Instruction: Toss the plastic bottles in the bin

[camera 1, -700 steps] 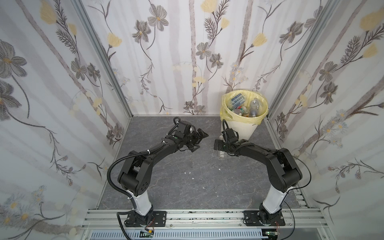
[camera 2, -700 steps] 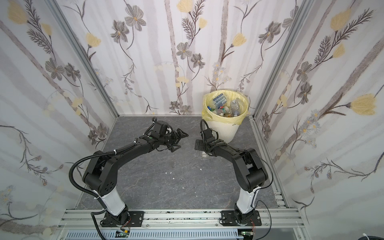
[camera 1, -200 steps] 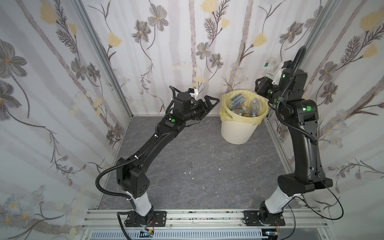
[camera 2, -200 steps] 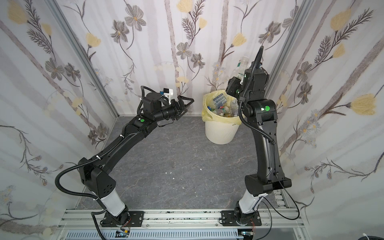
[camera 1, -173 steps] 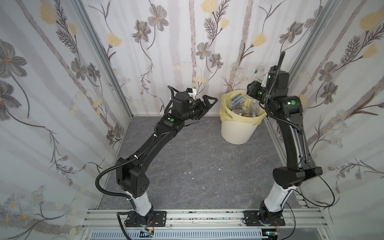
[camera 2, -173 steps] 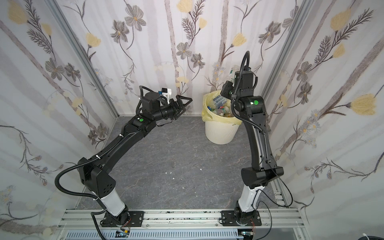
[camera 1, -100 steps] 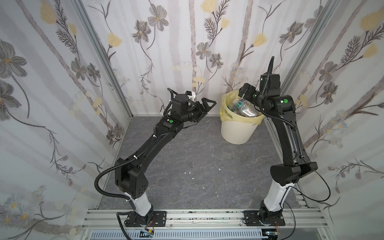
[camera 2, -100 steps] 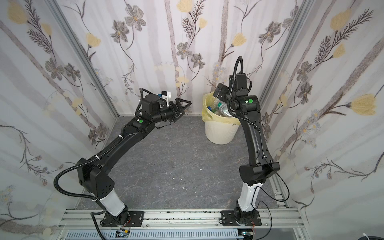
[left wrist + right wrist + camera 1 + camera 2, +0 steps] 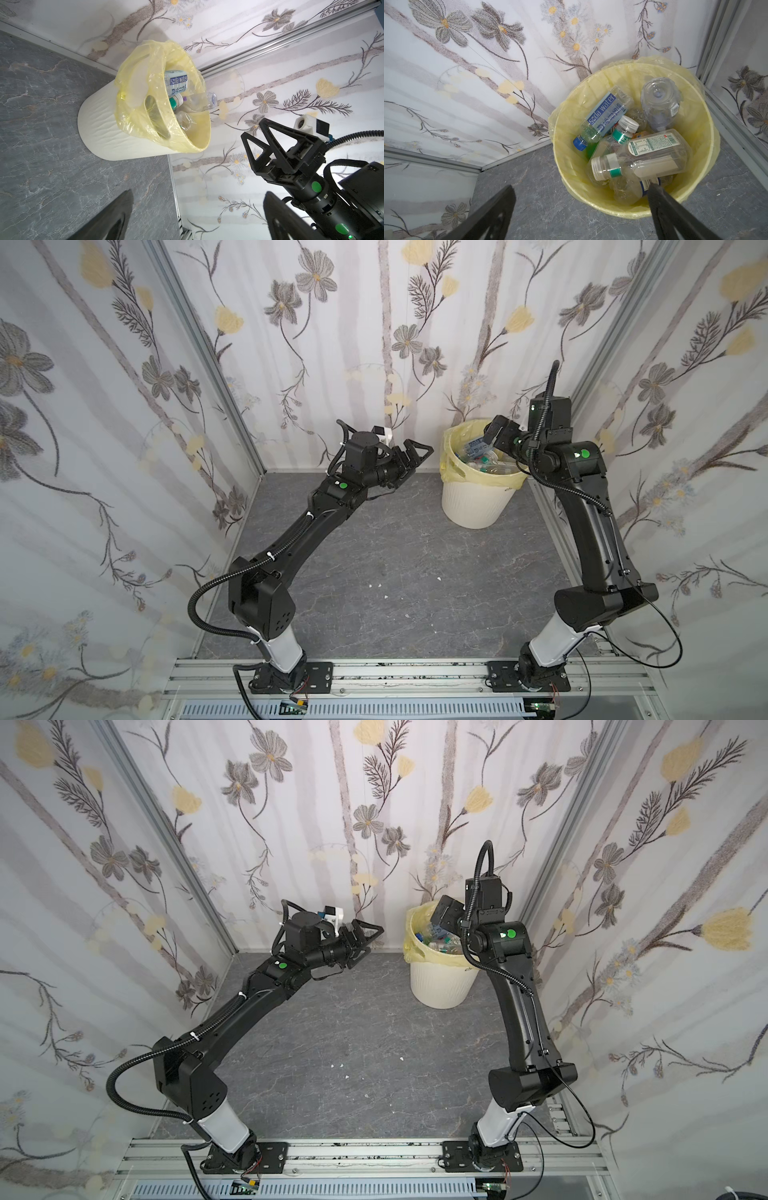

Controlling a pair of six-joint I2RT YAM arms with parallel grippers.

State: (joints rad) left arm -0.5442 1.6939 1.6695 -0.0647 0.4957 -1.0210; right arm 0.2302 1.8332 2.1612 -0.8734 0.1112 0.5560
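The cream ribbed bin (image 9: pixel 473 506) (image 9: pixel 440 986), lined with a yellow bag, stands in the back right corner. Several plastic bottles lie inside: a blue-labelled soda water one (image 9: pixel 604 116), a clear one with a white label (image 9: pixel 652 153), a green-labelled one with a white cap (image 9: pixel 623 128). My right gripper (image 9: pixel 491 434) (image 9: pixel 444 915) (image 9: pixel 581 207) hangs open just above the bin's mouth, nothing between its fingers; the left wrist view shows it (image 9: pixel 252 128) too. My left gripper (image 9: pixel 415 454) (image 9: pixel 365 934) (image 9: pixel 195 214) is open and empty, raised in the air left of the bin (image 9: pixel 99 124).
Flowered walls close in on three sides, and the bin (image 9: pixel 708 124) sits close to two of them. A few small white scraps (image 9: pixel 378 585) lie on the grey stone floor. A metal rail (image 9: pixel 395 672) with both arm bases runs along the front.
The right gripper came down from high over the bin with a clear bottle, opened, and the bottle now lies in the bin. The left arm sank a little and stayed open.
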